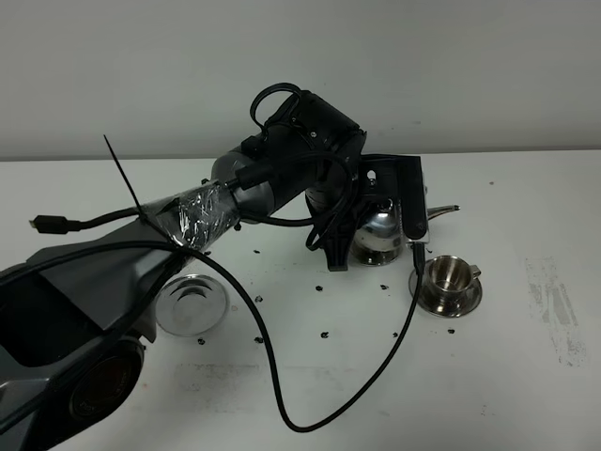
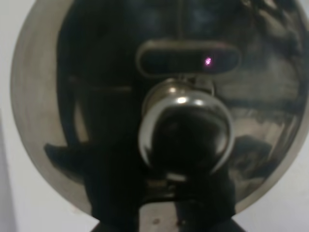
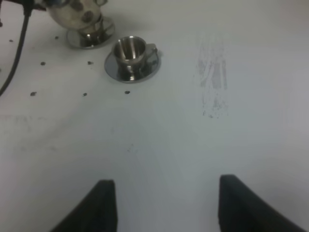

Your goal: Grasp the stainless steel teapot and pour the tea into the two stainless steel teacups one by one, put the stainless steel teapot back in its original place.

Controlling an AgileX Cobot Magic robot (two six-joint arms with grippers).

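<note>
The stainless steel teapot hangs off the table near the middle, its thin spout pointing right. My left gripper is shut on it from above. The left wrist view is filled by the teapot's lid and its knob, with the gripper a dark shape at the edge. One teacup stands on its saucer just right of the pot. The other teacup sits right under the teapot, mostly hidden. The round steel coaster lies bare at the left. My right gripper is open over bare table.
A black cable loops across the table in front of the teapot and runs up beside the near cup. Small dark specks dot the table around the cups. A grey scuff mark lies at the right.
</note>
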